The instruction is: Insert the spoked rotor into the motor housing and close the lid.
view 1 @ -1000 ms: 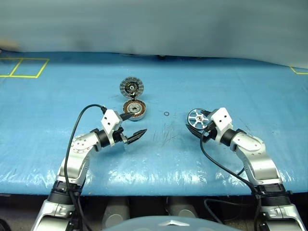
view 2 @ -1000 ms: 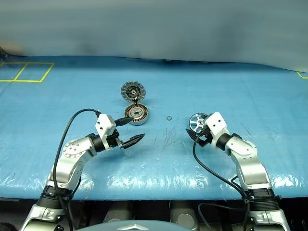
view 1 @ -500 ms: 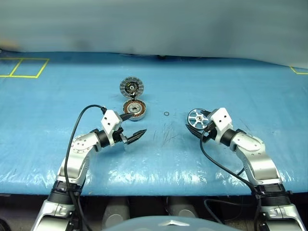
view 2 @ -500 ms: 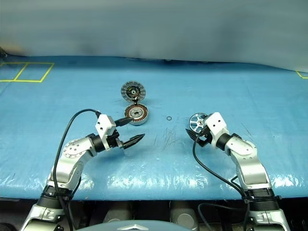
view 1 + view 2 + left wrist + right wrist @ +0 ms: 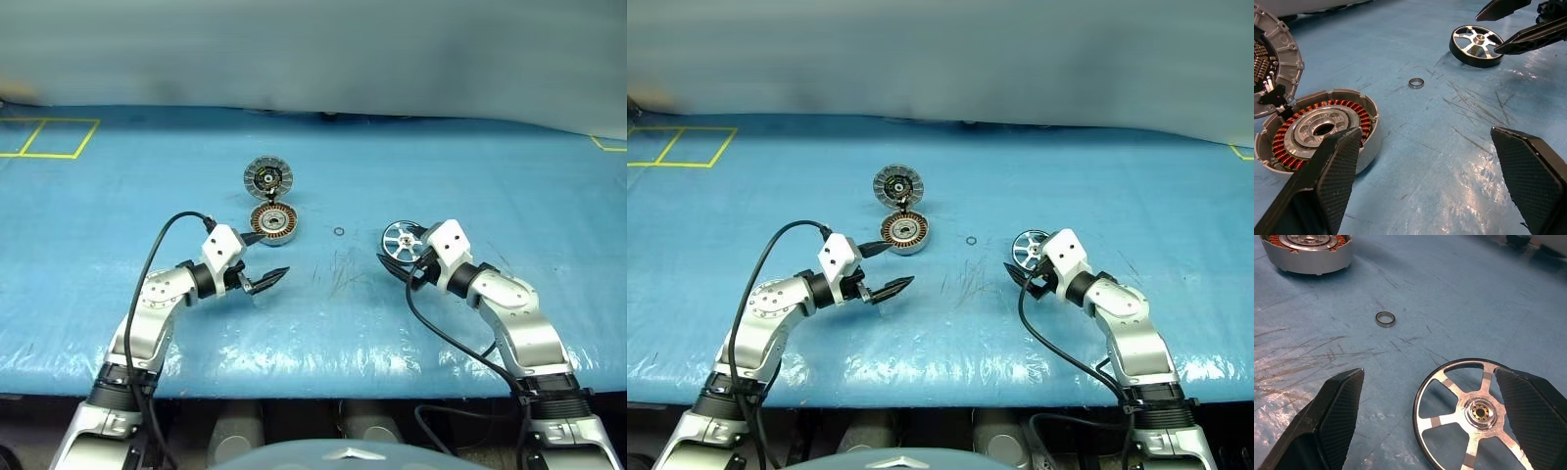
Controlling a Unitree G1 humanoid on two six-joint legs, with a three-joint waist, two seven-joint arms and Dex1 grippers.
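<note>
Silver spoked rotor (image 5: 1469,411), copper-wound motor housing (image 5: 1317,129), blue scuffed table (image 5: 441,166)

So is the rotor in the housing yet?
Out. The spoked rotor lies flat on the mat by the right gripper; the motor housing shows bare copper windings.

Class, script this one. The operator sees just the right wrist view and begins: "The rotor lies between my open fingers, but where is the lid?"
Observer: The lid lies just beyond the motor housing, on the side away from the robot.
Operator: Is the other arm in my way?
Observer: No. The left gripper hangs open on the housing's near side, holding nothing.
Operator: Is the housing ready for the rotor?
Observer: It seems so. Nothing sits on the copper windings or the silver hub.
</note>
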